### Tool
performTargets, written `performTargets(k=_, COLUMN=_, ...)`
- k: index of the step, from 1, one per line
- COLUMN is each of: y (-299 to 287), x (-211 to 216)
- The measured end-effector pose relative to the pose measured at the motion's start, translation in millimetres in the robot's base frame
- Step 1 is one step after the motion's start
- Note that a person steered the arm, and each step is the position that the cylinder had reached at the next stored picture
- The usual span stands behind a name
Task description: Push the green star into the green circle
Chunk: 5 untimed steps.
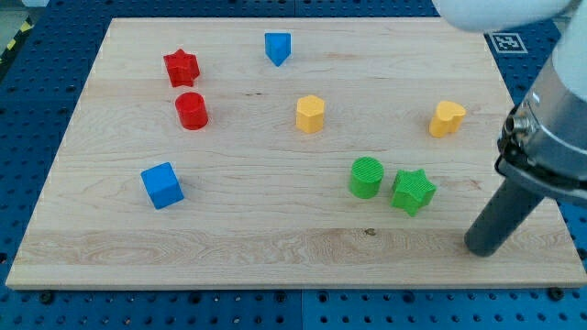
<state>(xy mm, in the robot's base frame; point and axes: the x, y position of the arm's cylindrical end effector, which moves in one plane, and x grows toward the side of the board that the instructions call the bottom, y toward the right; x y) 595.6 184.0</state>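
The green star (414, 192) lies on the wooden board at the view's lower right. The green circle (367, 177) stands just to its left, with a thin gap between them. My tip (481, 249) rests on the board to the right of and below the star, a short way from it and not touching any block. The dark rod rises from the tip toward the view's upper right.
Other blocks on the board (275, 247): a red star (182, 68), a red circle (192, 111), a blue cube (162, 185), a blue block (277, 48), a yellow hexagon (310, 114) and a yellow block (448, 119). The board's right edge is near my tip.
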Motion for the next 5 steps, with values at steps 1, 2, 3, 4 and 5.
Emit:
performTargets(k=1, y=-39.7, x=-13.4)
performTargets(k=2, y=-38.6, x=-21.3)
performTargets(k=3, y=-31.9, x=-20.0)
performTargets(k=4, y=-30.9, x=-24.8)
performTargets(k=5, y=-36.5, x=-33.6)
